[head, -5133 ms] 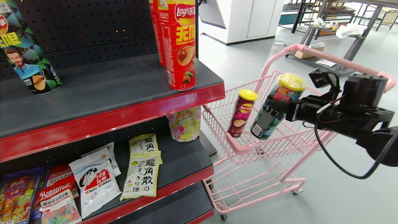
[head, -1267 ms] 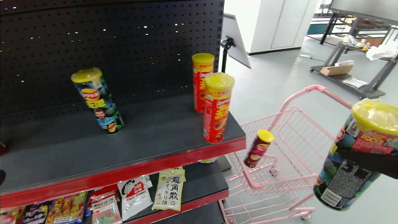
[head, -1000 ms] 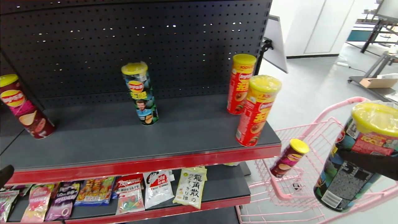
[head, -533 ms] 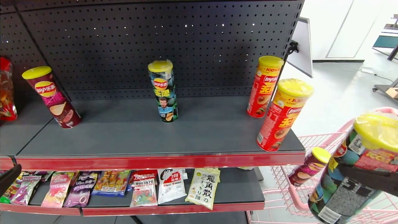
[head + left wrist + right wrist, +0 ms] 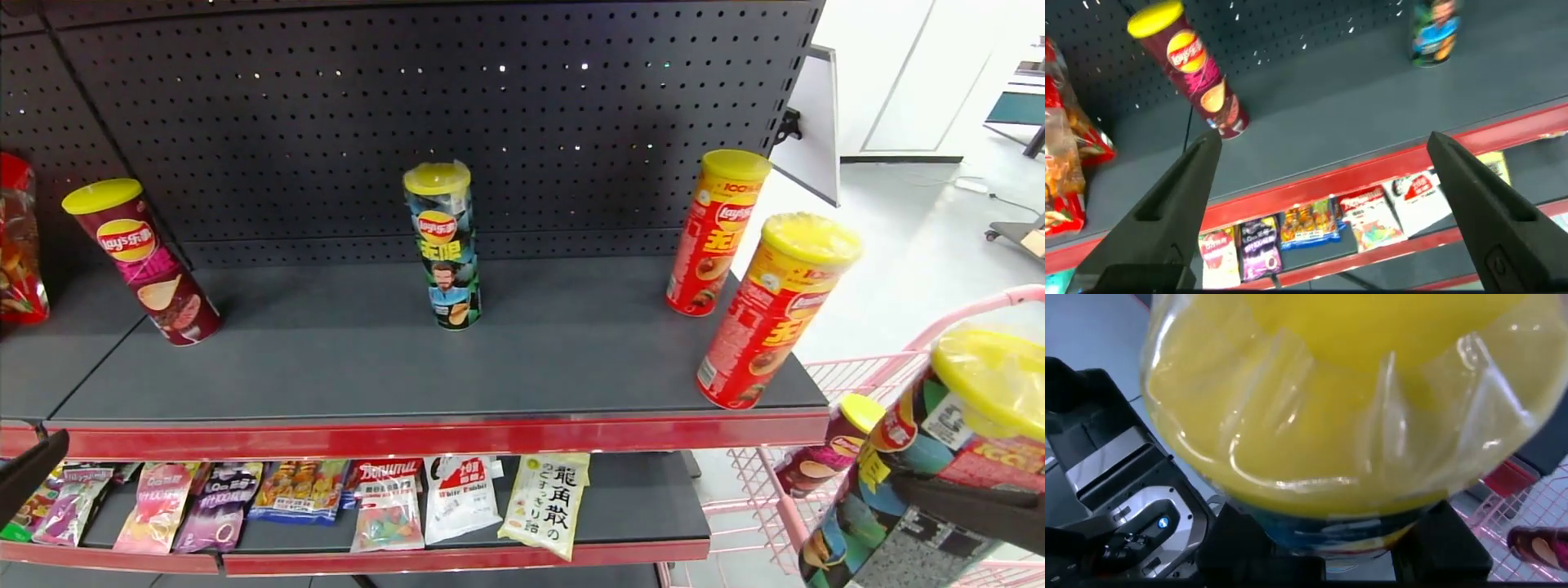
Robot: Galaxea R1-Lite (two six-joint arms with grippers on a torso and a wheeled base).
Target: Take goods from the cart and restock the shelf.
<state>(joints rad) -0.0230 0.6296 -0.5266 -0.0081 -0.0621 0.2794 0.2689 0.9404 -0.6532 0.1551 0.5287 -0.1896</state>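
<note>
A blue-and-black chip can (image 5: pixel 922 465) with a yellow lid (image 5: pixel 1355 400) is held at the lower right, beside the pink cart (image 5: pixel 971 314). My right gripper (image 5: pixel 951 500) is shut on its body just under the lid. A maroon can (image 5: pixel 829 445) leans inside the cart basket. The grey top shelf (image 5: pixel 441 433) has a red front edge. On it stand a maroon can (image 5: pixel 143 261), a blue-and-black can (image 5: pixel 443 245) and two red cans (image 5: pixel 718 233) (image 5: pixel 775 310). My left gripper (image 5: pixel 1323 204) hangs open before the shelf's left part, holding nothing.
The lower shelf holds a row of snack bags (image 5: pixel 384 502). A red bag (image 5: pixel 18 237) sits at the far left of the top shelf. A black pegboard (image 5: pixel 408 106) backs the shelf. Bare shelf space lies between the cans.
The head view has swung from the cart round to the shelf front. The blue-and-black can has come up out of the cart basket, still in my right gripper.
</note>
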